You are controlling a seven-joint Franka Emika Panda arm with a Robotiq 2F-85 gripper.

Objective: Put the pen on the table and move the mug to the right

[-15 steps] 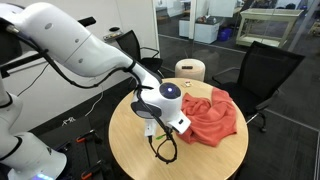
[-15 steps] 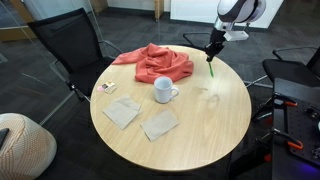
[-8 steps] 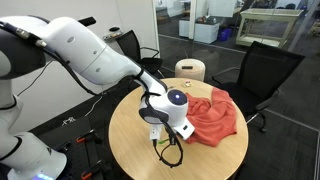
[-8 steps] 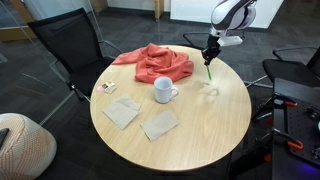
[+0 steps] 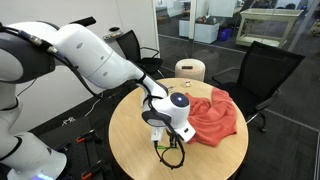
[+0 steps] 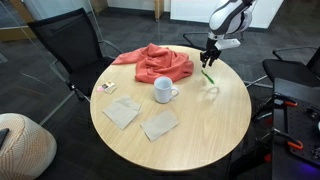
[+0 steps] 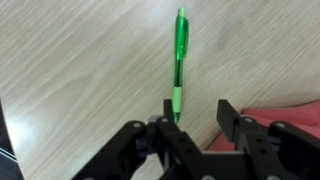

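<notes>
**Pen drop looks basically done, mug is up next**

In an exterior view, the arm is reaching down over the counter (image 5: 125,155). The gripper (image 5: 166,143) is hanging low just beside the red cloth (image 5: 215,118). I'm not making out the mug from this angle.

In an exterior view from across the room, the gripper (image 6: 208,58) is sitting right over the pen (image 6: 209,76). The pen is slanting down onto the counter (image 6: 200,140) just off the red cloth (image 6: 155,62). The mug (image 6: 163,91) is standing upright right beside the cloth's front edge, well apart from the gripper.

In the wrist view, the pen (image 7: 179,55) is lying across the wood grain, with its near end tucked between the jaws of the gripper (image 7: 198,108). The jaws are standing wider than the pen, so I'm calling it released. A corner of the red cloth (image 7: 288,112) is peeking in just beside them.

My read is that step one is wrapping up. The next move is lifting clear without nudging the pen, then swinging past the cloth to the mug, gripping its rim and shifting it right.
</notes>
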